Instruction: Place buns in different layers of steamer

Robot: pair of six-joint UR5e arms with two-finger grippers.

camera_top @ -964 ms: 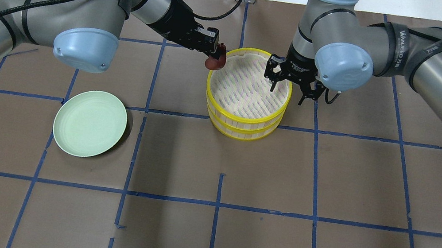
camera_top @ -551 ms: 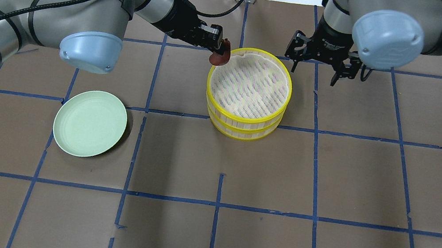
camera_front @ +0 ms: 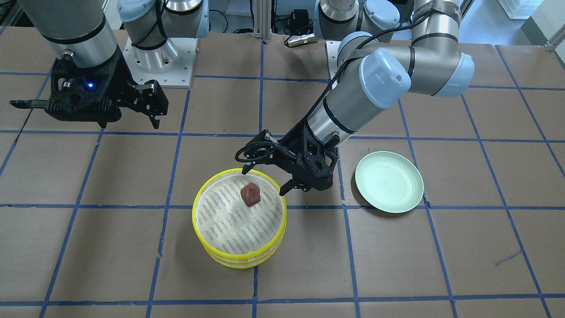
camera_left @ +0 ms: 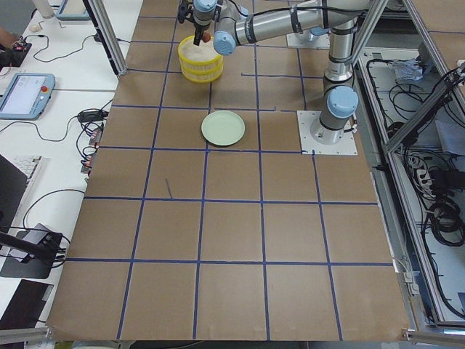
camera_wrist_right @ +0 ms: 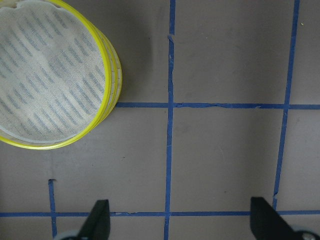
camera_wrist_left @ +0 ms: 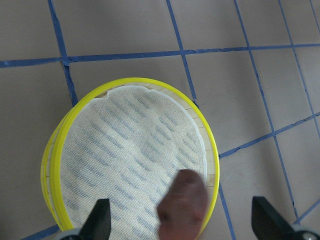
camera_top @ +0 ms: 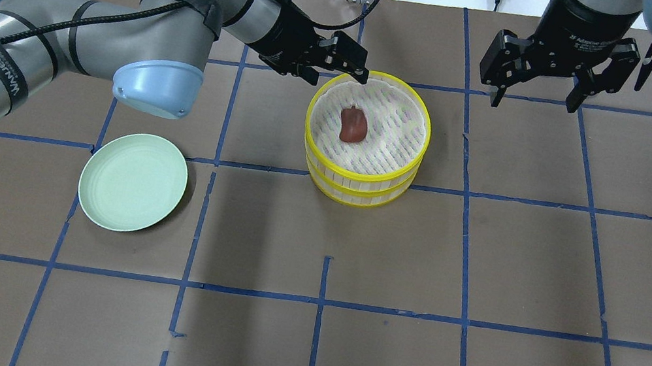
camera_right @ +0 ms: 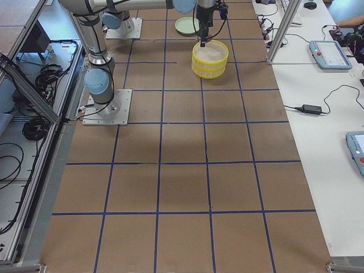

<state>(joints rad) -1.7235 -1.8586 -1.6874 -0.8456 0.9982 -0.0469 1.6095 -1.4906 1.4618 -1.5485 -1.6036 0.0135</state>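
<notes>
Two yellow-rimmed steamer trays stood stacked on the table (camera_top: 484,269), the upper tray (camera_top: 427,135) seated squarely on the lower tray (camera_top: 357,192). The lower tray's contents were hidden by the one above.

One brown bun (camera_top: 353,125) was falling onto the upper tray's mesh floor, off centre toward the robot's left and free of both grippers. Its slightly longer axis ran roughly from the stack's far rim to its near rim in the overhead view, narrower end toward the far rim.

The left gripper (camera_top: 337,75) hung at the stack's far-left rim, jaws spread wide and holding nothing. The right gripper (camera_top: 535,99) stood well apart from the stack on its right, jaws likewise wide. A pale green plate (camera_top: 132,182) lay well left of the stack.
</notes>
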